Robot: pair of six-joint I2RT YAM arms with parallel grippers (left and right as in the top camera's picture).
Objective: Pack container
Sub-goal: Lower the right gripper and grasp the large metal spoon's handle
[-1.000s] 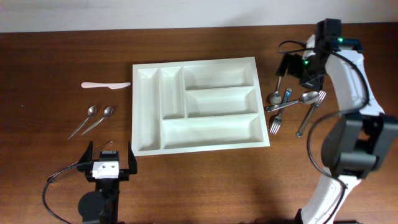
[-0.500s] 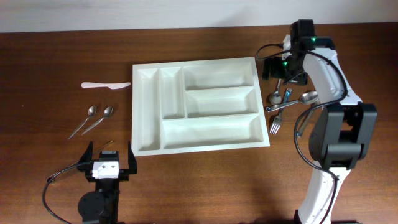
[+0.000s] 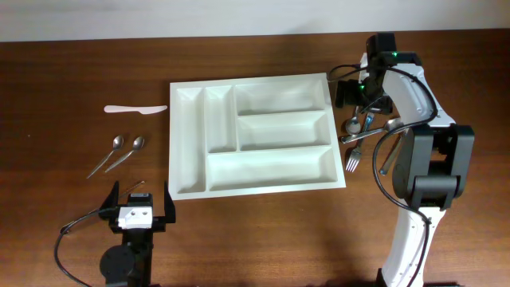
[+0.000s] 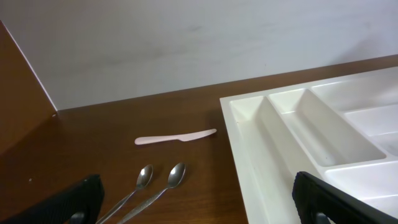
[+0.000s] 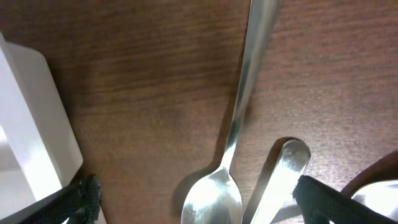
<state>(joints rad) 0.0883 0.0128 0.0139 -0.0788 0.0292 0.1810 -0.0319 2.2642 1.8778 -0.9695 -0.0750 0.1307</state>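
Observation:
The container (image 3: 271,167), a white cutlery tray with five empty compartments, lies mid-table; its left end (image 4: 280,137) and a corner (image 5: 31,124) show in the wrist views. My right gripper (image 3: 360,100) hangs open over a pile of metal cutlery (image 3: 374,131) just right of the tray. In the right wrist view a spoon (image 5: 211,199) lies on the wood between the open fingers of that gripper (image 5: 199,208), with another handle end (image 5: 289,158) beside it. My left gripper (image 3: 142,199) stands open near the front edge, holding nothing.
Left of the tray lie two small spoons (image 3: 127,147) side by side and a pale plastic knife (image 3: 135,108); the left wrist view shows the same spoons (image 4: 176,174) and knife (image 4: 176,137). The pile holds forks (image 3: 355,155), spoons and a blue-handled piece (image 3: 368,119).
My right arm has swung left, from beyond the cutlery pile to above its near-tray end. The left arm and all objects stayed put.

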